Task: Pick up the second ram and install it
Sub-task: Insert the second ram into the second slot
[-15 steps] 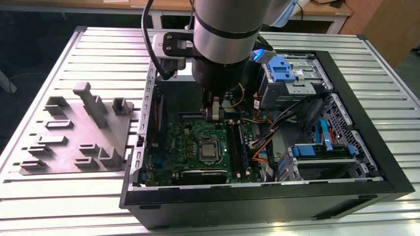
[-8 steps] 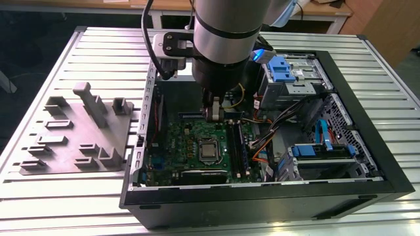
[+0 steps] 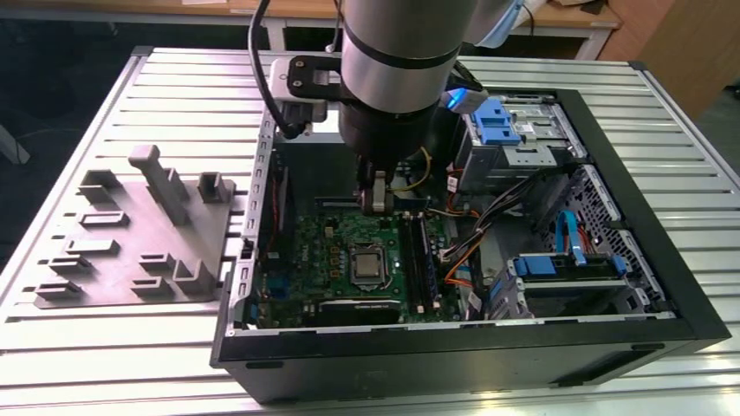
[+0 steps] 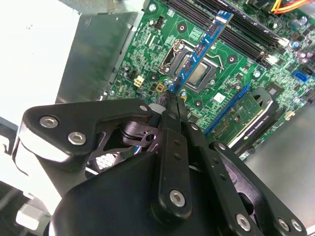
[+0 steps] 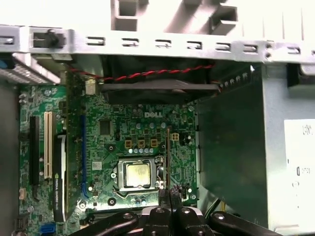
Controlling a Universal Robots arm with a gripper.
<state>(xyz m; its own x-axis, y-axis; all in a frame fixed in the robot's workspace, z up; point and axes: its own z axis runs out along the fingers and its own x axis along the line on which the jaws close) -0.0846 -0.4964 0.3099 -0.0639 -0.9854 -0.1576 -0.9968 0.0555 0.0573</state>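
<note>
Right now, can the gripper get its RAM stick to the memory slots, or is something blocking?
Probably yes. The gripper is shut on the RAM stick by the CPU socket; the memory slots lie beside it, nothing between. Orange cables sit on their far side.

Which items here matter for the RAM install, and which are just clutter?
In the job: gripper, shut on the RAM stick; memory slots; motherboard.
Lying about: grey fixture tray; CPU; graphics card; drive cage; orange cables.

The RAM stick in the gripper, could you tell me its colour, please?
Blue circuit-board RAM stick; it shows best in the second wrist view.
</note>
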